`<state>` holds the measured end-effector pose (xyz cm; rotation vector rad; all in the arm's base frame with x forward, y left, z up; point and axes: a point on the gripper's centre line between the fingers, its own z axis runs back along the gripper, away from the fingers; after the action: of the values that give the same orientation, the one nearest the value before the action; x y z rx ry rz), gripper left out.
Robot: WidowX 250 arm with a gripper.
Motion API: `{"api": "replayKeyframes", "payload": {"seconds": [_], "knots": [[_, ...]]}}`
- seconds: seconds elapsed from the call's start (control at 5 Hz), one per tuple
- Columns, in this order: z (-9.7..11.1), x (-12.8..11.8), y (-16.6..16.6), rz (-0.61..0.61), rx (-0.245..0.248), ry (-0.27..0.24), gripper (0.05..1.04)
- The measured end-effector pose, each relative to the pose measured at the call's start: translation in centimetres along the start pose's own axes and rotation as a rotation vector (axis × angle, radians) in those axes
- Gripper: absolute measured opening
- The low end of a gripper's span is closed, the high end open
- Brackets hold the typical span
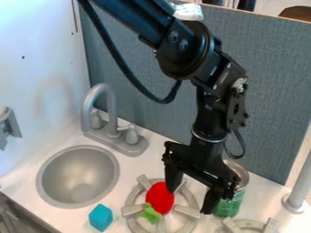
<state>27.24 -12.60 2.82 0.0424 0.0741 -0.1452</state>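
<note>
Red toy w/ green top [160,197] is located on the grate of the round burner [131,210], to view-L of the open fingers [173,177], w/ its red end just beside the nearer fingertip in view; whether contact is made can't be told. Its long axis is oriented approx. up-down in the view, tilted slightly, w/ the green end directed toward the lower edge; the fingertips are set apart along a line sloping down to view-R, so the toy is seen off to one side rather than centred btwn them. Nothing is gripped. Green can [229,205] is stood upright on the table [137,169] just beyond the view-R finger, by which it is partly overlapped in view; contact can't be told. Arm [135,19] is extended in from the top edge, bent at the large joint, w/ the wrist hung near-vert. and the fingers pointed down well above burner level. Blue block [101,217] is placed btwn burner & sink [79,176], near the lower edge; faucet [109,107] is mounted behind the sink.
</note>
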Motion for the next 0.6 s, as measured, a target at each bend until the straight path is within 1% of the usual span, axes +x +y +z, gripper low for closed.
{"api": "replayKeyframes", "payload": {"seconds": [0.2, 0.4, 0.6], "knots": [[-1.0, -0.5, 0.1, -0.009, 0.011, 0.033, 1.001], [-1.3, -1.8, 3.1, -0.103, -0.002, 0.039, 1.001], [-1.1, -2.1, 6.3, -0.117, -0.048, -0.011, 1.001]]}}
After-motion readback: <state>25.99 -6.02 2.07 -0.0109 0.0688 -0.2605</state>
